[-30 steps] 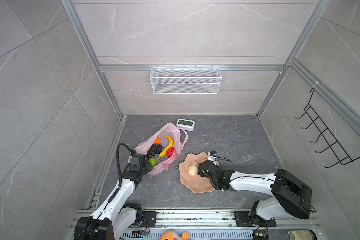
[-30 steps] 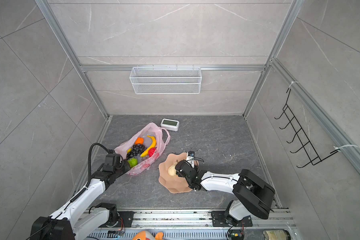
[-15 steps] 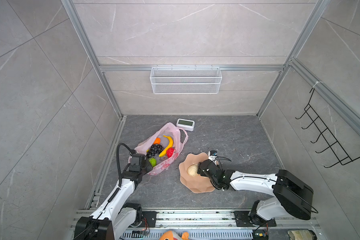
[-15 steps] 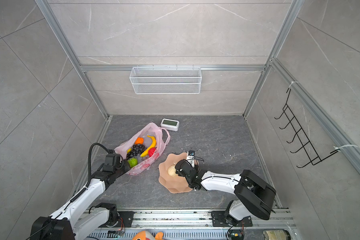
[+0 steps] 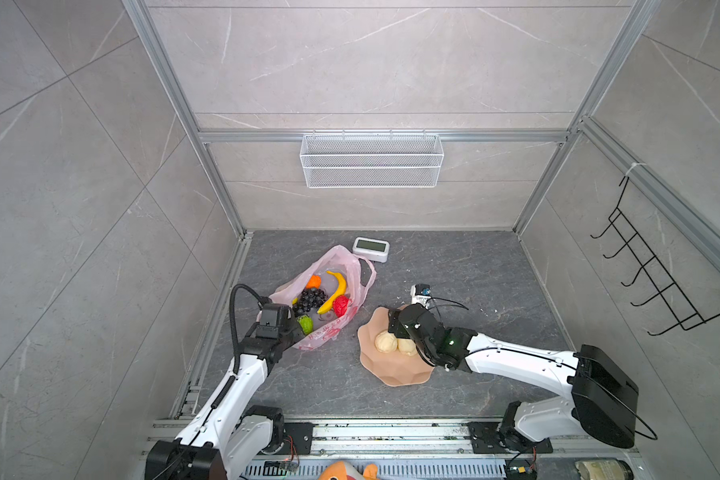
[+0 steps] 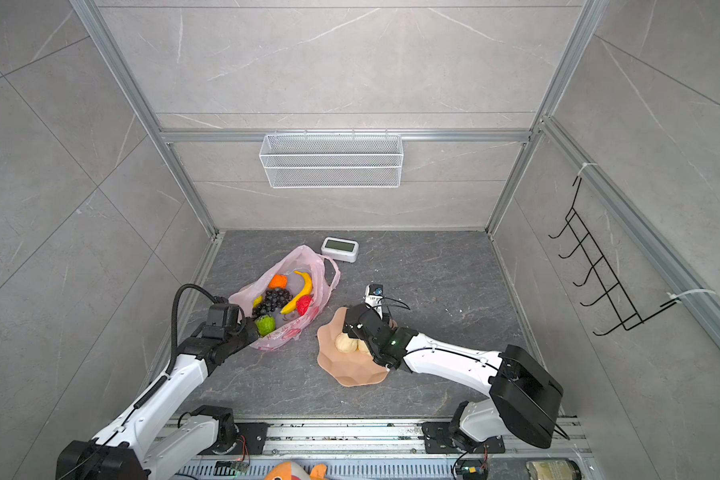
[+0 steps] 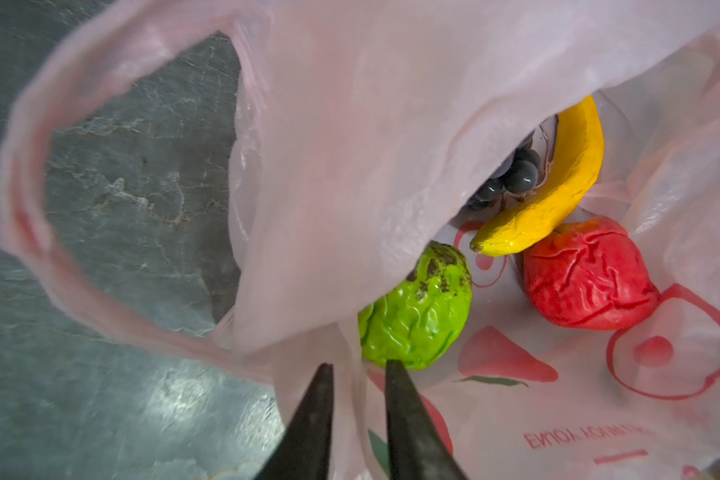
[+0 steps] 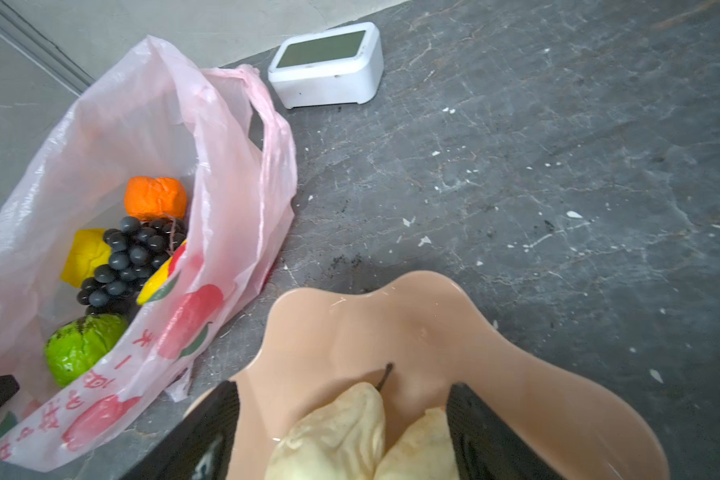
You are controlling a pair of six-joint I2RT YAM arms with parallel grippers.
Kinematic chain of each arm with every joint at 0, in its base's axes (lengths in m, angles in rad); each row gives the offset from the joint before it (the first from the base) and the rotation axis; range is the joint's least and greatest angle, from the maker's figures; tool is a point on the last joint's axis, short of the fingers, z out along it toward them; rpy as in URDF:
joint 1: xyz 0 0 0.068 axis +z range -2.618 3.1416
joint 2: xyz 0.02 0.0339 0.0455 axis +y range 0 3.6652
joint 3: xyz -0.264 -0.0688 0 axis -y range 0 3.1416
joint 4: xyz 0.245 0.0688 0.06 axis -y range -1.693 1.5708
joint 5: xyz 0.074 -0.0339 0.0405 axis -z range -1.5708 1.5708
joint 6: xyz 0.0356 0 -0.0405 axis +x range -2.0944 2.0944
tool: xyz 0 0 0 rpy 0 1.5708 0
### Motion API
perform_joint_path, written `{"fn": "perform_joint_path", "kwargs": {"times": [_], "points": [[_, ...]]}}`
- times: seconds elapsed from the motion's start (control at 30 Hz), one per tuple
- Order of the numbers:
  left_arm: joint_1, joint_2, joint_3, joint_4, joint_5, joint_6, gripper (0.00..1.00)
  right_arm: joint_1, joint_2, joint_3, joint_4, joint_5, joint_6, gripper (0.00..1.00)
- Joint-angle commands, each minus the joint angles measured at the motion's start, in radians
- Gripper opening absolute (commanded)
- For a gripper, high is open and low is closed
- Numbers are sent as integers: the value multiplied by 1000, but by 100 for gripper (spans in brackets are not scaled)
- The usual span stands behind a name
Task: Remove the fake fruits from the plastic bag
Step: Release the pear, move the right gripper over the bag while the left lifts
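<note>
Lift the right fingers (image 8: pixel 213 424), spread wide and empty astride the two beige lumps (image 8: pixel 337 432) in the peach bowl (image 8: pixel 391 332), straight up to avoid nudging either lump. Pinch the rim firmly with the left fingers (image 7: pixel 314 424), parted a crack with film slack in the gap, to hold the mouth agape. Probably best to go next for the green bumpy fruit (image 7: pixel 416 316), nearest those tips. Thin, translucent pink plastic bag (image 8: pixel 225 187), crumpled on the grey surface (image 8: pixel 516 208) just beside the bowl, holding banana (image 7: pixel 558 191), red apple (image 7: pixel 587 274), grapes (image 8: pixel 129 262), orange (image 8: pixel 154 197), lemon (image 8: pixel 86 253)
</note>
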Motion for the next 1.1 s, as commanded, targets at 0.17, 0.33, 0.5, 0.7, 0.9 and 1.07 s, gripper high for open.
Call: {"fn": "perform_joint_path", "kwargs": {"times": [0.17,0.33,0.5,0.7,0.9,1.07], "points": [[-51,-103,201,-272,-208,-10,60,4,108,145,31,-112,-92,81],[-119,45,322,-260,-385,60,66,4,179,228,32,-185,-102,81],[-187,309,436,-145,-493,192,74,4,223,287,20,-232,-89,81],[-189,554,585,-132,-497,332,80,4,239,295,26,-256,-75,81],[-132,664,625,-174,-538,235,72,6,290,341,42,-357,-69,81],[-22,572,515,-99,-401,170,47,25,382,463,-34,-419,-75,81]]}}
